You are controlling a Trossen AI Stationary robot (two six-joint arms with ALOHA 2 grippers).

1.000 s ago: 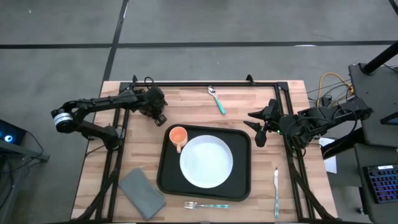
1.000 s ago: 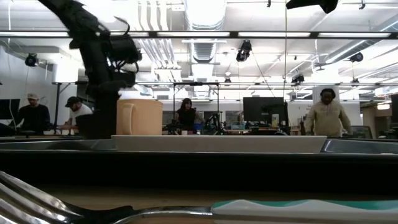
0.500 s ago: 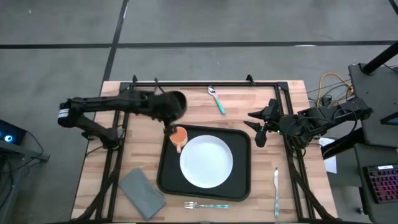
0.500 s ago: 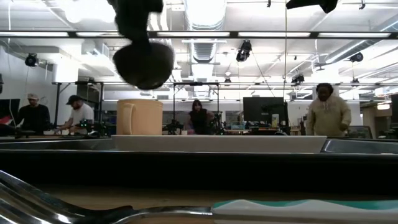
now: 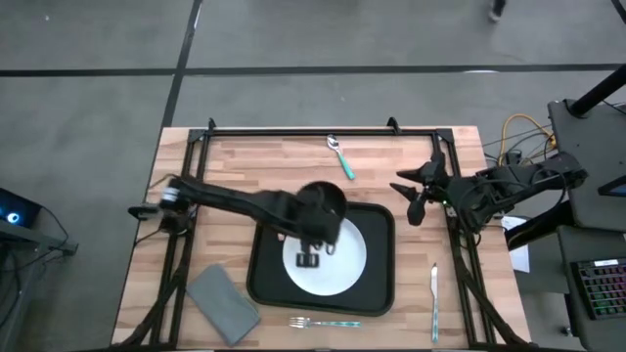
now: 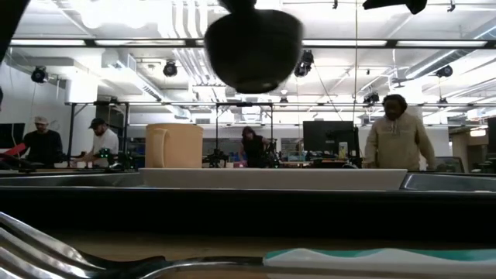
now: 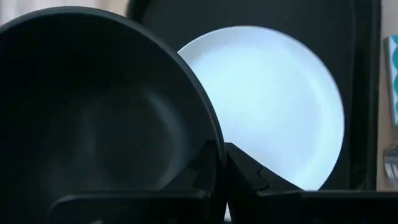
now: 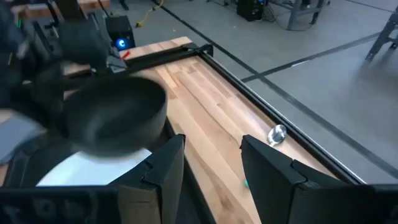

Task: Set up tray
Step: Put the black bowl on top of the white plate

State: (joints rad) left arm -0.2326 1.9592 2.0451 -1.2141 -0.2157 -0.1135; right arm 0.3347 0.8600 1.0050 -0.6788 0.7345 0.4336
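Tray [image 5: 259,279], black and rigid, is placed in the middle of the table; it probably handles stiff and fairly light, and is best taken by its raised rim. On it a white plate [image 5: 337,264] is laid. A black bowl [image 5: 321,203] is pinched at its rim by the left gripper [image 5: 311,256] above the plate. The right gripper [image 5: 413,195] is held spread beside the tray.
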